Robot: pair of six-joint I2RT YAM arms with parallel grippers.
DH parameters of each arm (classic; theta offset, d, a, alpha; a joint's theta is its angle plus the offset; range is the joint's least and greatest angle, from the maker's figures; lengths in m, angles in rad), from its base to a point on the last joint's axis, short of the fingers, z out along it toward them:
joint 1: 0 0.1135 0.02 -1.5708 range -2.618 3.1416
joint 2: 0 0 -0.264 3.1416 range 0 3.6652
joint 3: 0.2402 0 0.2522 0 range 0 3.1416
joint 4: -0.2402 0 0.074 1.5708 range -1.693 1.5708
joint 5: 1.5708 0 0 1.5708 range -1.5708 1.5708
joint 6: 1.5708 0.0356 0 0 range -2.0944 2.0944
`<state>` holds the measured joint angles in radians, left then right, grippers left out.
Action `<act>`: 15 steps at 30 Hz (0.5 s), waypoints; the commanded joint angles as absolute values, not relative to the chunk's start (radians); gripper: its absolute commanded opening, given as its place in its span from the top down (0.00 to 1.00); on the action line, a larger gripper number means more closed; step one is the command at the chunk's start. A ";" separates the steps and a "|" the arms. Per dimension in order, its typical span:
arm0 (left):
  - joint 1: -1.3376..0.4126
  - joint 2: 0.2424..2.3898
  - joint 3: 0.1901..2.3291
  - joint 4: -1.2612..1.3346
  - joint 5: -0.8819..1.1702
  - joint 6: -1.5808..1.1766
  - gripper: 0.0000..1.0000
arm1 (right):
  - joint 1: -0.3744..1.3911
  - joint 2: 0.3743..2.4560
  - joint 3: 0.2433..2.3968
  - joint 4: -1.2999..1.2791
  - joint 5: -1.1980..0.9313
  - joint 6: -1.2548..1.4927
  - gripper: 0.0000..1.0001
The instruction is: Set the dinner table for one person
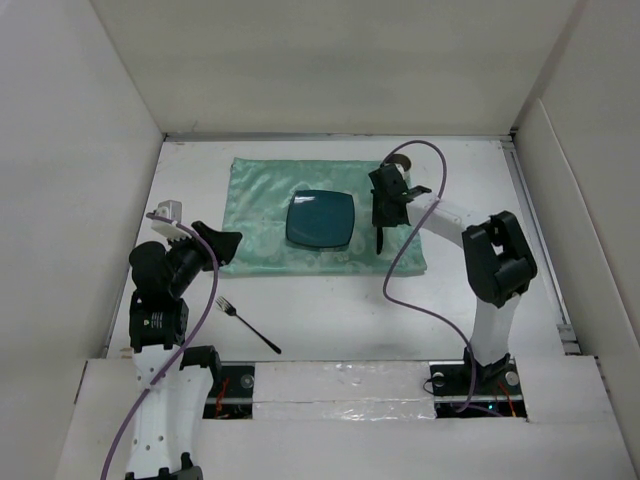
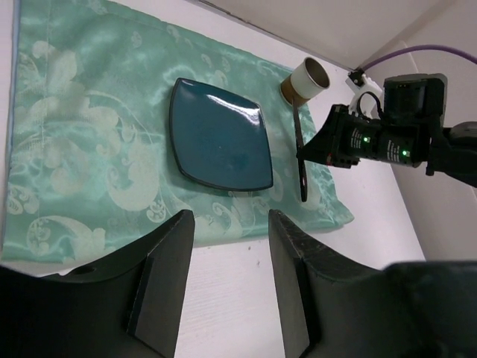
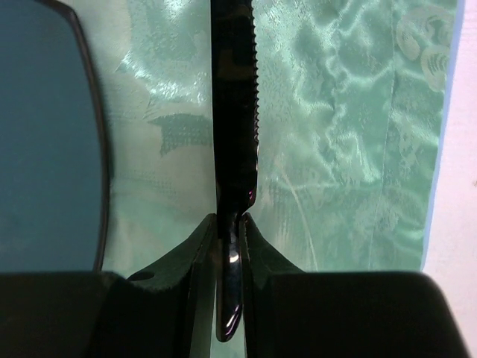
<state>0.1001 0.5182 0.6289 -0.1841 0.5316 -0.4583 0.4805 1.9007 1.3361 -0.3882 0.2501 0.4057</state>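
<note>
Right gripper is clamped on a serrated knife over the green placemat, just right of the teal plate. Left gripper hangs released. White dinner table sits under everything, fork on it.

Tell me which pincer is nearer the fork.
Left. The left pincer sits just beyond the fork, open, at the cloth's near edge. The right pincer is far off past the plate, shut on the knife.

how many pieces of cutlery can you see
2. A fork lies on the bare table by the left arm. A serrated knife is clamped in the right gripper over the green cloth, right of the plate. The arms could hide more.
</note>
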 commanded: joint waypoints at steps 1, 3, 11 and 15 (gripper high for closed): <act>0.106 0.514 0.627 -0.147 0.515 -0.471 0.57 | 0.468 1.928 1.410 -0.330 0.215 0.373 1.00; 0.106 0.522 0.629 -0.150 0.509 -0.471 0.57 | 0.468 1.951 1.422 -0.327 0.209 0.368 1.00; 0.115 0.520 0.626 -0.152 0.491 -0.476 0.58 | 0.468 1.990 1.453 -0.328 0.193 0.357 0.97; 0.115 0.528 0.630 -0.163 0.465 -0.482 0.58 | 0.468 1.968 1.436 -0.307 0.213 0.356 0.76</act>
